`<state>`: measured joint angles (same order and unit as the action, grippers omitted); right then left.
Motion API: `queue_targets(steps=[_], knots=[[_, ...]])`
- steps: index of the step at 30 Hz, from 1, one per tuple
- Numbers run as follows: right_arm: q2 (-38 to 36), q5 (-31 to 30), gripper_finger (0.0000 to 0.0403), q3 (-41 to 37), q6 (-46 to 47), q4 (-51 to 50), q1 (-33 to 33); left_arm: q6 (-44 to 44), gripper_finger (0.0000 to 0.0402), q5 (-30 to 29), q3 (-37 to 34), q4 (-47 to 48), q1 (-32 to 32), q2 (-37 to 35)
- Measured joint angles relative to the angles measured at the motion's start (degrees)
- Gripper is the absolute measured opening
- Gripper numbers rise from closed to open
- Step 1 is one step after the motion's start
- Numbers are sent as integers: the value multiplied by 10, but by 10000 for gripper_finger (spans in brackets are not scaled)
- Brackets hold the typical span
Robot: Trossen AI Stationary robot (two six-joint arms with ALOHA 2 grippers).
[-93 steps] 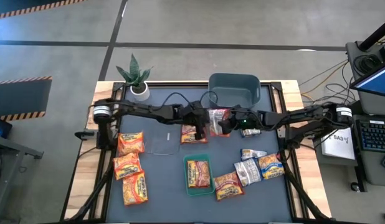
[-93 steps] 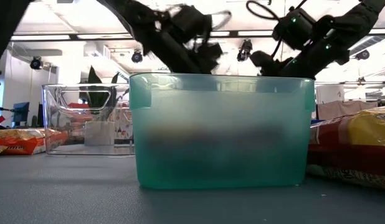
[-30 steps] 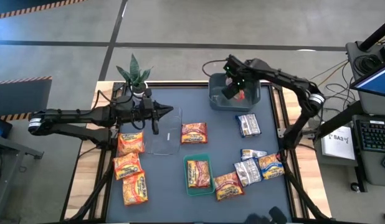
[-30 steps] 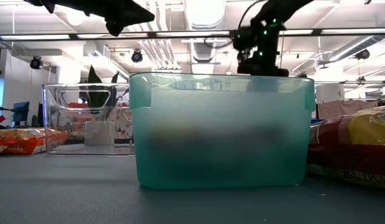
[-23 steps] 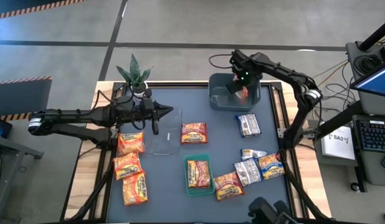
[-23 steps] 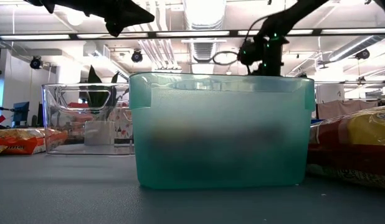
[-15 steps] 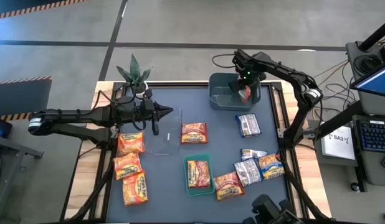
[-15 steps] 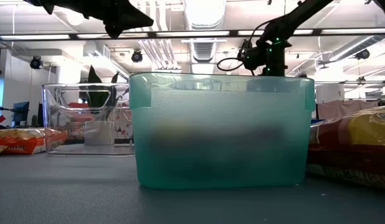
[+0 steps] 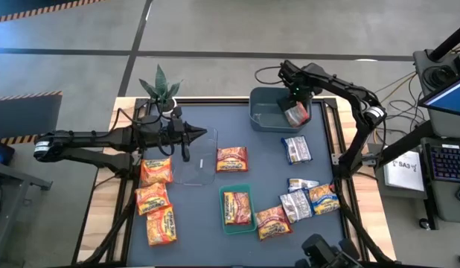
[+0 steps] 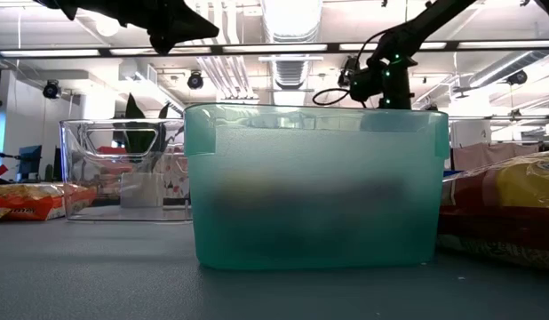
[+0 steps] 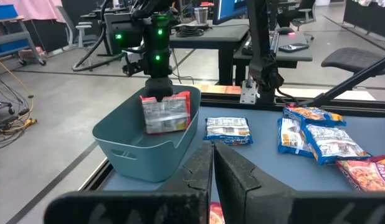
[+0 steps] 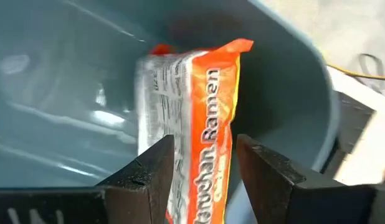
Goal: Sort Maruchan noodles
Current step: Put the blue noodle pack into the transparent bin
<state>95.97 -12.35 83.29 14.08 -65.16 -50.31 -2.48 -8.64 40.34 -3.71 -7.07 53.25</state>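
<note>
Near table edge: orange-red packets (image 9: pixel 157 199) lie in a column of three on the left; one more rests in the green tray (image 9: pixel 237 208) at centre, and another (image 9: pixel 272 221) lies just right of the tray.
Right of tray: silver-grey packets (image 9: pixel 295 203) and a blue and yellow packet (image 9: pixel 324 198) form a cluster, touching one another.
Mid table: a clear bin (image 9: pixel 196 156) stands beside a single orange-red packet (image 9: pixel 231 158); a silver-grey packet (image 9: pixel 296 149) lies well to its right.
Left gripper (image 9: pixel 186 138): hovers over the clear bin's far right corner, fingers (image 11: pixel 199 171) pressed together, holding nothing.
Far table edge: a grey-blue bin (image 9: pixel 271 110) stands right of centre, a potted plant (image 9: pixel 163 91) at the left corner.
Right gripper (image 9: pixel 297 103): lowered into the grey-blue bin near its right wall.
Right fingers (image 12: pixel 158 168): apart, standing on either side of an orange-red noodle packet (image 12: pixel 192 112); whether they touch it, cannot tell.
Noodle packet at bin: stands on edge inside the grey-blue bin, tilted.
</note>
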Motion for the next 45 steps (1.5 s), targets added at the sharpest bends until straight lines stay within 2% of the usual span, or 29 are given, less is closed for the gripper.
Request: queue_targets(steps=[8,14,22,30,32,39,41,45], knots=[[-29,-18,164,0,-6,-12,0,0,0,0,0,-1,0,0],[-99,-4,164,-1,-6,-23,27,12,0,0,0,-2,0,11],[-211,23,164,-28,13,24,164,85,0,1,0,-4,0,48],[-304,26,164,-154,85,102,309,141,0,1,0,-15,7,60],[-317,43,164,-191,114,120,333,142,0,2,0,-31,12,58],[-306,105,164,-289,226,151,385,131,0,2,0,-63,23,57],[-288,94,164,-298,258,129,388,127,0,2,0,-64,23,57],[-243,20,164,-298,287,86,387,120,0,2,0,-69,23,57]])
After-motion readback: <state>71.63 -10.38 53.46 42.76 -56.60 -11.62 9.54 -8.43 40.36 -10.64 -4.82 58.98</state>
